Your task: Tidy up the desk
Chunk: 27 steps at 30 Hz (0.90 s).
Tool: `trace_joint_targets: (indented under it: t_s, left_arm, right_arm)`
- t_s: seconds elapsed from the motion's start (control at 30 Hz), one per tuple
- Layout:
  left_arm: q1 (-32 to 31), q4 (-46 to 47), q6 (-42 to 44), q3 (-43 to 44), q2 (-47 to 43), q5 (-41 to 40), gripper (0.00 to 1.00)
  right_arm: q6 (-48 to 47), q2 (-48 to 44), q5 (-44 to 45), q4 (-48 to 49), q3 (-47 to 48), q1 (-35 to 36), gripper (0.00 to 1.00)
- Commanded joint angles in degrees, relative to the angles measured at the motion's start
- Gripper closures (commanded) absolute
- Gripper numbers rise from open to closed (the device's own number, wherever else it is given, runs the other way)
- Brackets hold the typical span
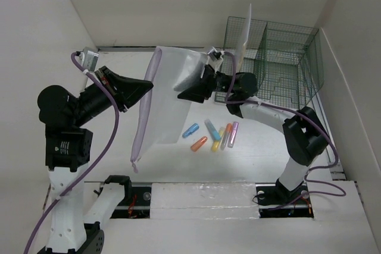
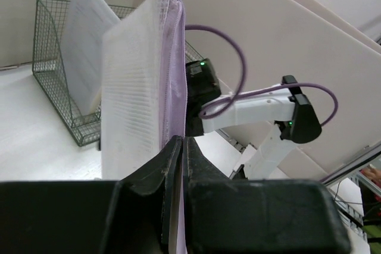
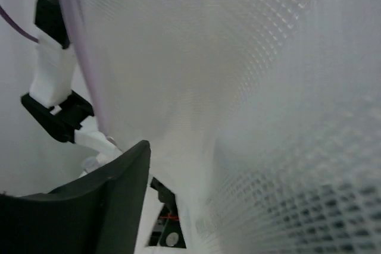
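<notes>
A white mesh pouch (image 1: 169, 93) with a purple zip edge hangs upright above the white desk (image 1: 250, 162), held by my left gripper. My left gripper (image 1: 149, 85) is shut on the zip edge, as the left wrist view shows (image 2: 181, 142), with the pouch (image 2: 140, 87) rising above the fingers. My right gripper (image 1: 186, 93) is closing on the pouch's opposite side. In the right wrist view one dark finger (image 3: 113, 200) shows at the left and the mesh (image 3: 250, 87) fills the rest, hiding the other finger. Several coloured markers (image 1: 212, 135) lie on the desk below.
A dark green wire-mesh rack (image 1: 280, 57) stands at the back right with a white sheet (image 1: 245, 34) upright in it; both also show in the left wrist view, the rack (image 2: 50, 69) and the sheet (image 2: 83, 46). White walls enclose the desk at the left, back and right.
</notes>
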Motion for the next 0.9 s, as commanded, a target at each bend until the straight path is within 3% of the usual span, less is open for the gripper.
trace_joint_targets:
  t_s: [0.0,0.1,0.2,0.33,0.37,0.43,0.47,0.5,0.53,0.57,0.63,0.67,0.87]
  left_arm:
    - [-0.23,3.88,0.43,-2.64,-0.8,-1.55,1.0]
    - [-0.23,4.58,0.43,-5.62,-1.41,-2.43,1.0]
    - [-0.23,6.07,-0.45,-8.88,-1.85,-2.79,1.0]
    - [-0.23,5.55,-0.45,-11.44,-2.64,-5.76,0.99]
    - [-0.23,4.24,0.42,-11.35,-2.91,-7.69,0.82]
    - [-0.23,-0.06,3.41,-10.3,-3.96,-14.01,0.63]
    - [-0.23,-1.38,4.03,-10.04,-4.4,-16.04,0.46]
    - [-0.23,-3.13,4.55,-9.6,-5.71,-19.89,0.36]
    - [-0.23,-3.76,5.43,-9.59,-6.42,-21.93,0.28]
    - [-0.23,-4.38,5.96,-9.51,-7.21,-23.77,0.16]
    - [-0.23,-6.75,6.93,-8.81,-8.62,-28.26,0.13]
    - [-0.23,-7.28,7.19,-8.8,-8.97,-29.06,0.12]
    - [-0.23,-9.48,8.77,-10.38,-11.61,-32.14,0.12]
  right_arm:
    - [-0.28,-3.32,-0.17,29.65,-0.55,0.31,0.49]
    - [0.33,-4.11,-0.52,29.47,-1.26,0.31,0.81]
    - [1.22,-4.99,0.09,29.04,-3.45,-0.3,1.0]
    - [0.34,-7.1,-0.08,26.41,-6.96,-2.66,1.0]
    - [-0.27,-8.84,-0.61,23.44,-7.75,-3.98,1.0]
    - [-6.38,-11.66,-0.18,16.5,-10.39,-5.74,1.0]
    - [-10.0,-15.76,0.96,6.02,-11.09,-6.62,1.0]
    - [-14.3,-18.24,2.36,-1.91,-11.45,-7.85,1.0]
    - [-24.87,-20.7,4.38,-10.52,-10.24,-7.86,1.0]
    - [-31.07,-25.16,10.92,-29.48,-8.57,-7.86,1.0]
    - [-43.19,-28.27,18.95,-44.38,-2.27,-6.2,1.0]
    - [-44.91,-29.15,25.17,-52.19,-0.4,-6.19,1.0]
    - [-48.35,-30.13,45.91,-67.79,10.24,-8.38,1.0]
